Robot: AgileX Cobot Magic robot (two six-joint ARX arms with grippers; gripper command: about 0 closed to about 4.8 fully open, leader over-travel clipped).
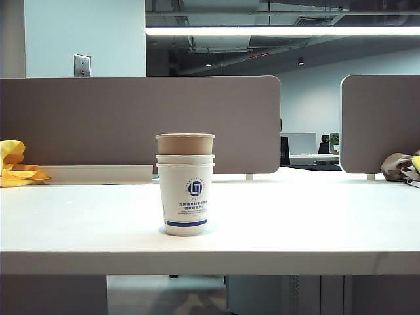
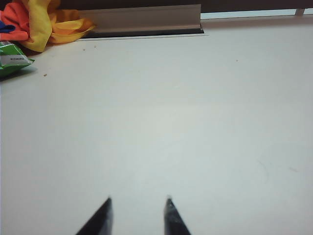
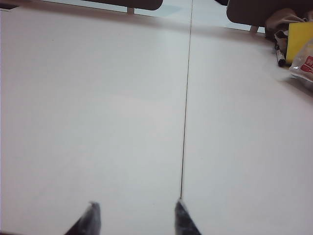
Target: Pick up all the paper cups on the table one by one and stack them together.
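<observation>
The paper cups (image 1: 186, 187) stand nested in one upright stack at the middle of the white table (image 1: 315, 223) in the exterior view. A brown kraft cup (image 1: 185, 143) sits on top, above two white cups with a blue logo and band. Neither arm shows in the exterior view. In the left wrist view my left gripper (image 2: 138, 200) is open over bare table (image 2: 156, 122), nothing between its dark fingertips. In the right wrist view my right gripper (image 3: 135, 204) is open too, above the table (image 3: 98, 98) beside a thin seam (image 3: 186, 107). No cup shows in either wrist view.
Grey-brown partition panels (image 1: 138, 121) stand along the table's far edge. Yellow and orange cloth (image 1: 14, 167) lies at the far left, with a green packet (image 2: 12, 58) beside it. A brown bag, a yellow item and a packet (image 3: 296, 44) lie at the far right.
</observation>
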